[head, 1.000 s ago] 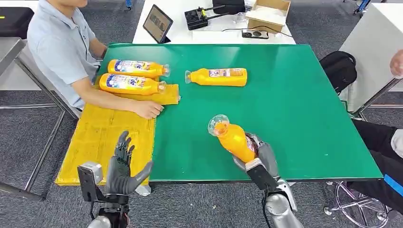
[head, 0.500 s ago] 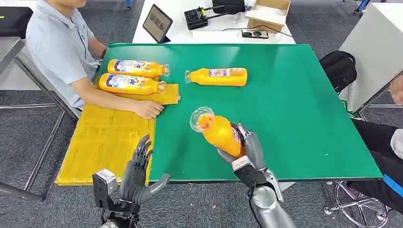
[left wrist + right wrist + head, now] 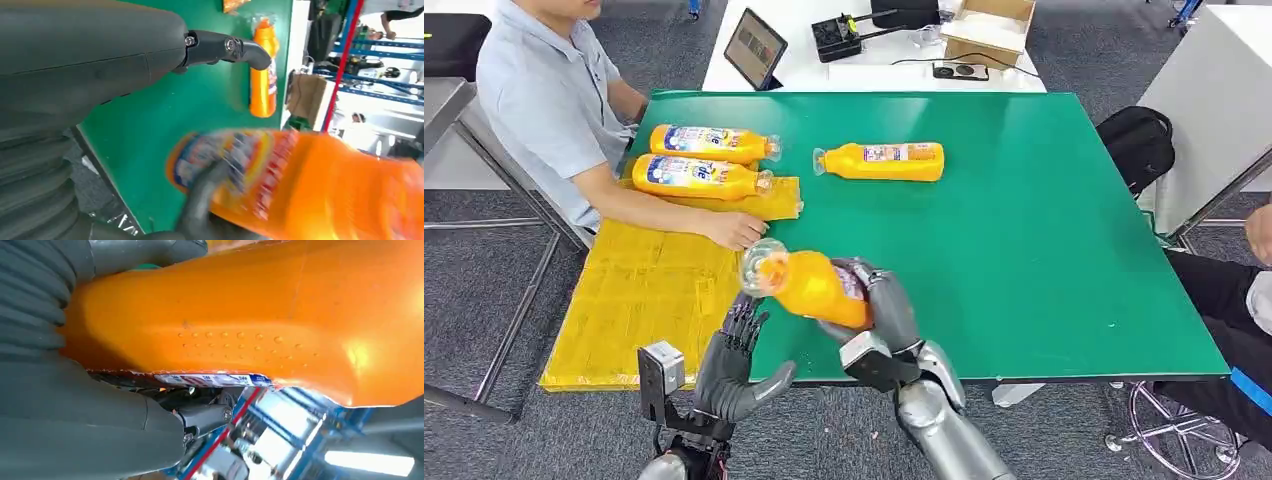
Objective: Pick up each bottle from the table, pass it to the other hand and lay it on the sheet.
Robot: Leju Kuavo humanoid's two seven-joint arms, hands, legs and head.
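i hold the orange bottle in my right hand, cap end toward the left hand – its fingers spread wide and empty – ready for the handover.

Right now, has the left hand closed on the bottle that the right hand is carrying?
No: in the head view the left hand is spread open below the bottle, which the right hand grips.
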